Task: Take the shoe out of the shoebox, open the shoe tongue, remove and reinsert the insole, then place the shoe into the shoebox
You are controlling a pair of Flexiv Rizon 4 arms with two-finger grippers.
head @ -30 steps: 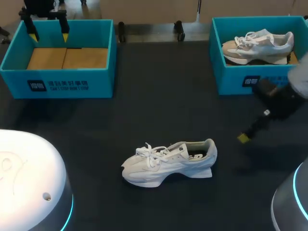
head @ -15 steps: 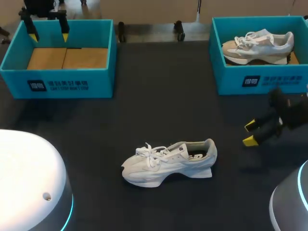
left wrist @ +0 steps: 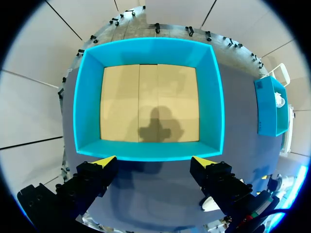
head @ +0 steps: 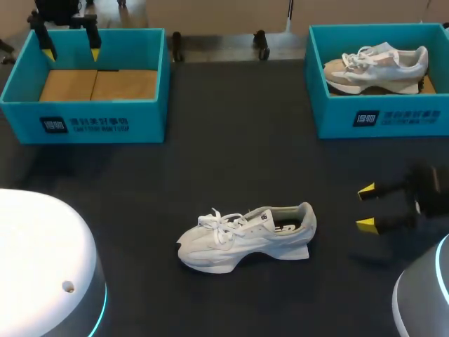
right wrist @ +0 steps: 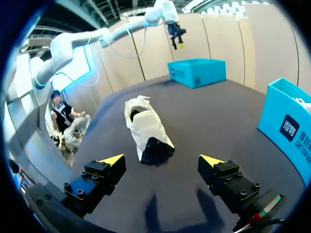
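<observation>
Shoe (head: 245,237), white, stands on its sole in the near middle of the dark table (head: 231,147), outside both teal boxes. The left shoebox (head: 84,125) at the far left shows only its cardboard floor. The right shoebox (head: 379,116) at the far right holds a second shoe (head: 379,67).

The right gripper (head: 366,208) hangs to the right of the shoe and apart from it, its fingers spread wide and holding nothing. In its wrist view the heel lies straight ahead. The left gripper (head: 71,50) hovers over the far edge of the left shoebox, its fingers likewise spread and empty.

A second ago the right gripper was farther back, close to the right shoebox's front wall. It has come nearer and levelled toward the shoe, which has not shifted.

The toe points left and the heel right, so the long axis runs left to right. The tongue looks laced shut, though it is too small to be sure.
</observation>
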